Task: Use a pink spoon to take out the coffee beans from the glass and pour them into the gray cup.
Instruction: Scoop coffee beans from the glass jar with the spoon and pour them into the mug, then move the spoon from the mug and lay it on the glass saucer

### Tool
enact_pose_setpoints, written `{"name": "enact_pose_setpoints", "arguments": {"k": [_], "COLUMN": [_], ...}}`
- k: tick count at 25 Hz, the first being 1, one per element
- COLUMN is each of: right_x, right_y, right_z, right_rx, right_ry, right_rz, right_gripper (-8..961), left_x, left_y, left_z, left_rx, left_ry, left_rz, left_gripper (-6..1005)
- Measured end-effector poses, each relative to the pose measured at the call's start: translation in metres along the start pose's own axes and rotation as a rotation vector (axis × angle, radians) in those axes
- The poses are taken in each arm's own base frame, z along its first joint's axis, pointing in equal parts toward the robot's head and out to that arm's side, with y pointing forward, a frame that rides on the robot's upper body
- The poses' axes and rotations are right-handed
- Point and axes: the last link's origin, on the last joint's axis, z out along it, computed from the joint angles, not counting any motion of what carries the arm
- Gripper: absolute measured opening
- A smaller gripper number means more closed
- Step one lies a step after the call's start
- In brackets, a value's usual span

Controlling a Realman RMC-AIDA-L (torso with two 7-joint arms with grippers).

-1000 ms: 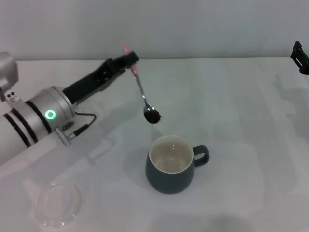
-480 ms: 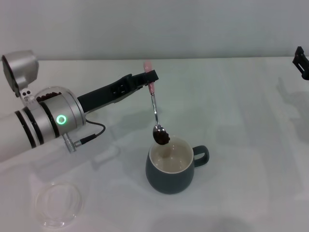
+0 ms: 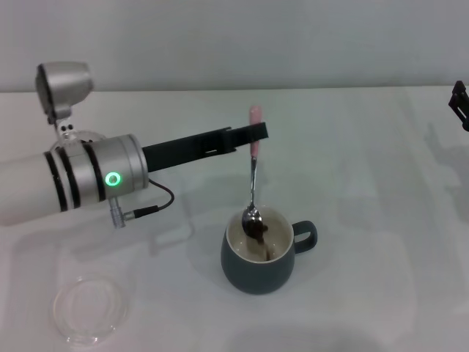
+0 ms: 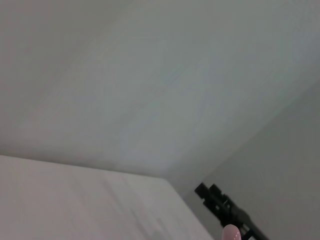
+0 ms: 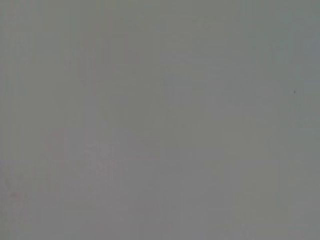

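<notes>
No readable text, labels, brand names, numbers or signs appear on anything in any view, whether arm, cup, spoon or desk.

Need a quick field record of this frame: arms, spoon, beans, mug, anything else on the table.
left pincer: shut on the pink spoon, holding it by the pink handle end, above the gray cup
pink spoon: nearly upright, bowl down inside the cup's mouth
coffee beans: dark clump at the spoon bowl, within the cup's rim
gray cup: upright on the table, handle toward the robot's right
right pincer: at the far right edge, idle
clear saucer: near left, apart from the cup
glass: partly in view behind the left arm
</notes>
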Motion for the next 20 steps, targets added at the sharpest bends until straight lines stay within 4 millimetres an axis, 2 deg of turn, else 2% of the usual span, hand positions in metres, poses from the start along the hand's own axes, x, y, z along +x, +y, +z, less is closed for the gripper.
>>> {"name": "enact_pose_setpoints", "arguments": {"k": [8, 13, 17, 20], "right_x": [0.001, 0.002, 0.003, 0.003], "right_y": [-0.001, -0.002, -0.003, -0.003], "right_z": [-0.001, -0.002, -0.004, -0.004], "right_rx": [0.002, 0.004, 0.007, 0.007], "right_ry": [0.002, 0.005, 0.007, 0.006], "right_rz": [0.0, 0.001, 0.002, 0.002], "right_gripper": [874, 874, 874, 874], "left_x": [0.006, 0.006, 0.01, 0.016], "left_y": [0.0, 0.007, 0.013, 0.014], "left_z": [0.009, 0.014, 0.015, 0.01], "left_rx": [0.048, 0.017, -0.01, -0.019], "left_ry": [-0.071, -0.101, -0.081, -0.004], "left_rz": [0.177, 0.335, 0.379, 0.361], "left_gripper": [130, 131, 131, 132]}}
